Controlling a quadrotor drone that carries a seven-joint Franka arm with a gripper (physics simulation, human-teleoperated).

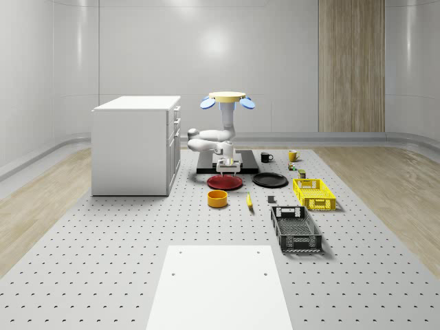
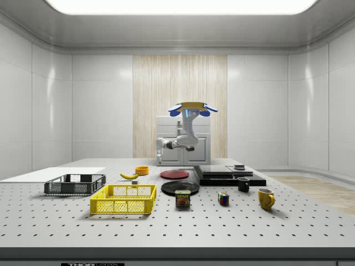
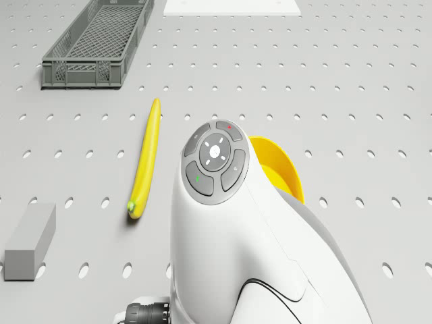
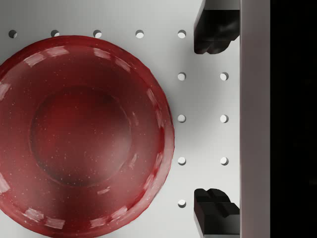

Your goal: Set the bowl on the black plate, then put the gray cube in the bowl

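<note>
White cabinet (image 1: 135, 144) stands at the whole-scene view's left. Right of it the drone (image 1: 227, 100) hovers above the black base slab (image 1: 249, 168), and its gripper (image 1: 227, 166) hangs over the red plate (image 1: 225, 182), fingers (image 4: 214, 30) spread wide apart. The yellow bowl (image 1: 217, 199) sits in front of the red plate. Further right lie the black plate (image 1: 270, 180) and the gray cube (image 1: 271, 200), apart from each other.

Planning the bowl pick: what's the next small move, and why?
Probably shift the open tool toward the yellow bowl first. The drone hovers by the black slab, and the tool hangs beside the red plate, empty; the bowl still sits on the table, off the black plate.
</note>
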